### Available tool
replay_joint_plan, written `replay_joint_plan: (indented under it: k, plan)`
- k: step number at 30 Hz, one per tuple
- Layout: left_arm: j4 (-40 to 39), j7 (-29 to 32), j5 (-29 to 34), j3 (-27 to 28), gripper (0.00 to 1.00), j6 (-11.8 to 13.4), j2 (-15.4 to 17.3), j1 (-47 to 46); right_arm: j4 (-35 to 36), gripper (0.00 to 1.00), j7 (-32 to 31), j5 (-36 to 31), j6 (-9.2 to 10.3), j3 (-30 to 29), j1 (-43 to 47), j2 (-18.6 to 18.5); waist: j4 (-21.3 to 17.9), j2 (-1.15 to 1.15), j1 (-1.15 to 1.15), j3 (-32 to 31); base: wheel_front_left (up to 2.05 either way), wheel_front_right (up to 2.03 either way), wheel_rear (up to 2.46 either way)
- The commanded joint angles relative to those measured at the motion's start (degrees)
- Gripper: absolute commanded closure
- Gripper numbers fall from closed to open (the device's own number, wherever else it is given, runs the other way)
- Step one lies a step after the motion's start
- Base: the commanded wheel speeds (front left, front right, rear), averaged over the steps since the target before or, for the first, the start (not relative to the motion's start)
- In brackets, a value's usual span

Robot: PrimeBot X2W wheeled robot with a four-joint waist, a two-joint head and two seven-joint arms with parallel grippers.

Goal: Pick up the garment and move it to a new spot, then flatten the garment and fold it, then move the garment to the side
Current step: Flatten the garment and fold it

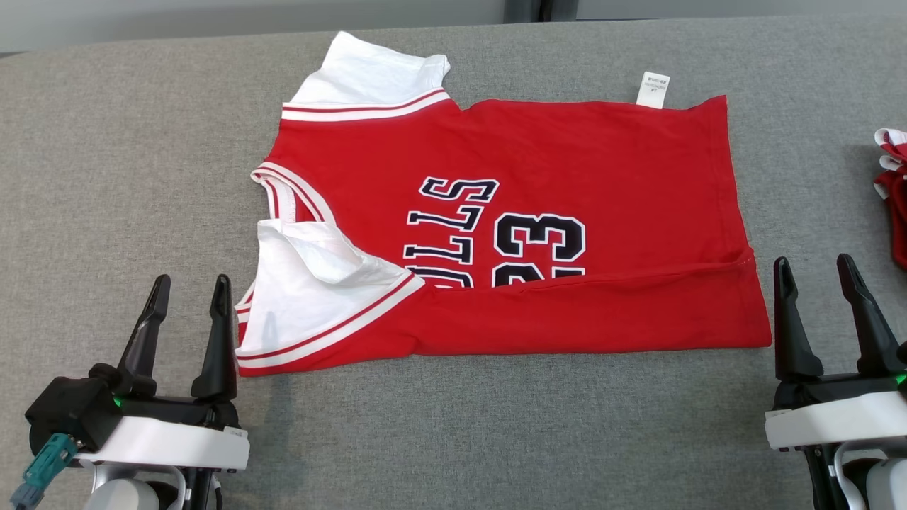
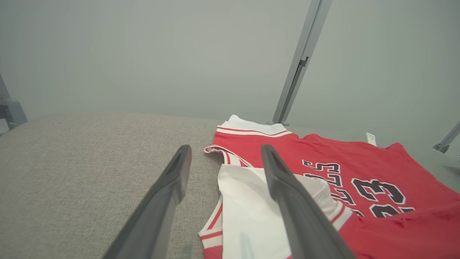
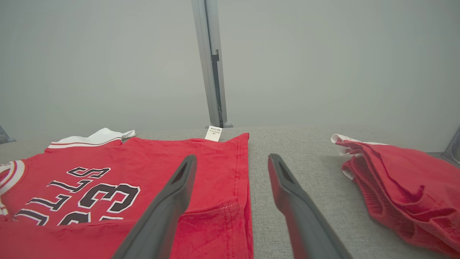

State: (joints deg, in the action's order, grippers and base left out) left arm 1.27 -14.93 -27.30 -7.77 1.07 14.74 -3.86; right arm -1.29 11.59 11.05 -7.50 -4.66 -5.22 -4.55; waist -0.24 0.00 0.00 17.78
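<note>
Red number-23 jersey (image 1: 538, 212) lying part-folded on the grey fabric desk (image 1: 106, 177), one empty hand at each near corner

The left hand (image 1: 193, 283) and right hand (image 1: 813, 262) both stand with fingers spread, gripping nothing and clear of the cloth. The near edge is turned up as a long strip (image 1: 588, 312) and the near white sleeve (image 1: 312, 297) sits rumpled over it; a further fold would probably trap that crease, and a one-layer pinch could let the strip fall open. A sideways move to the right risks snagging the second red garment (image 3: 399, 187). The right wrist view shows that garment as a heaped pile, which the head view crops at its edge; the head view gives the jersey's full outline
</note>
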Motion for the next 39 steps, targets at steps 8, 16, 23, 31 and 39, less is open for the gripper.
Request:
replay_joint_plan:
  k: [8, 16, 23, 31, 39]
  plan:
    - [2.40, 2.37, -0.82, -1.24, 0.00, -0.39, -0.02, -1.25, -1.63, 0.00, -1.43, 0.61, 0.02, 0.55, 0.52, -0.41, 0.16, 0.00, 0.00, 0.40, 0.00, 0.00, 0.00]
    - [9.29, 5.07, -3.87, -2.97, 0.00, -1.69, -2.25, -1.49, -10.00, 0.00, -0.76, 2.18, 0.02, 0.91, 0.24, 0.01, 0.34, 0.00, 0.00, 2.10, 0.00, 0.00, 0.00]
    - [14.75, 7.84, -6.20, -3.74, 0.00, -3.07, -2.81, -3.08, -15.58, 0.00, 0.77, 3.92, 0.02, 2.51, -1.98, 0.32, 0.14, 0.00, 0.00, 3.04, 0.00, 0.00, 0.00]
    - [18.05, 12.26, -7.46, -5.39, 0.65, -4.43, -2.48, -5.37, -20.59, 0.96, 0.08, 7.21, 0.02, 5.48, -4.20, -0.47, 0.02, 0.00, 0.00, 3.08, 0.00, 0.00, 0.00]
    - [16.62, 12.16, -8.22, -5.57, 1.00, -5.00, -2.00, -4.63, -21.26, 1.00, 0.31, 9.48, 0.02, 7.33, -3.22, -1.93, 0.15, 0.00, 0.00, 1.43, 0.00, 0.00, 0.00]
